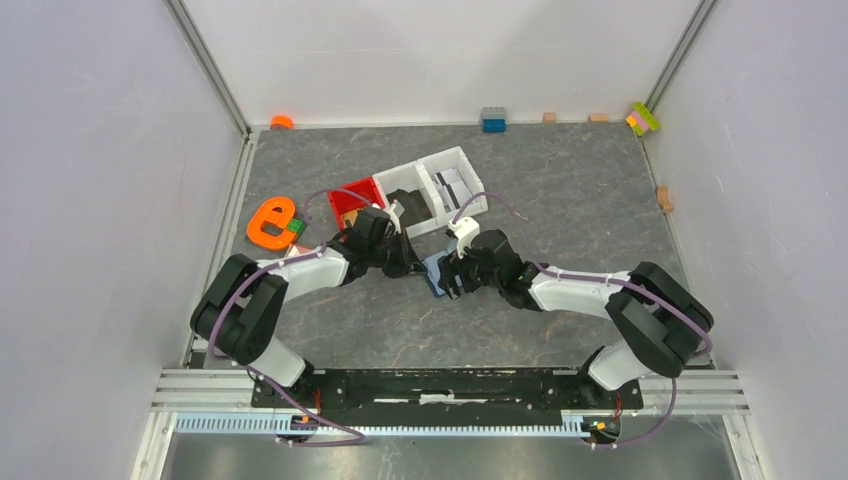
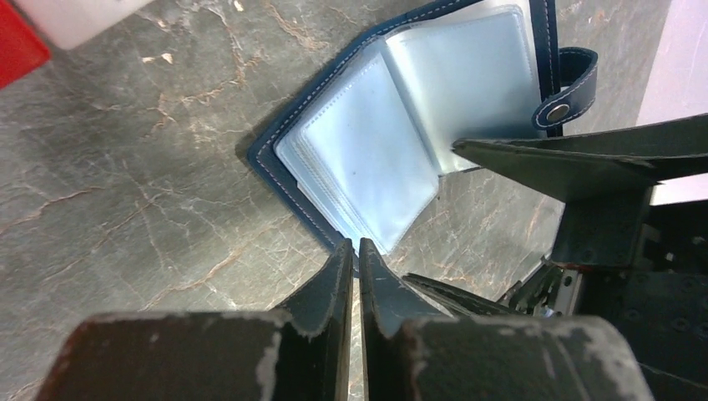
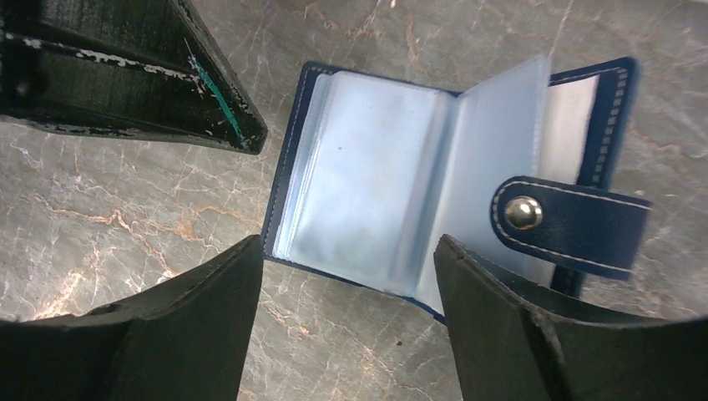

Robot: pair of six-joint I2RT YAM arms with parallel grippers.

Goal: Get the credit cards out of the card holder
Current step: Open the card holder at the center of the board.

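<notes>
Sitting pressed together just beside an edge of the dark navy folding card holder (image 3: 367,184), left black two-finger gripper (image 2: 355,251), holder lay open at centre of the overhead frame, clear plastic sleeves (image 2: 376,150) fanned, snap strap (image 3: 576,221) at right, right black gripper (image 3: 346,251) spread wide astride its lower edge

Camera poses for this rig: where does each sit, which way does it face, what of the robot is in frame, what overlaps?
Top external: above and behind the bases, facing down at the table; left arm and right arm in full.
Left wrist: faces down past the shut left claw at the open card holder; the other arm's finger at right.
Right wrist: faces down through the open right claw at the holder; left claw tip top left.
Shared: both wrist views show its snap strap.
</notes>
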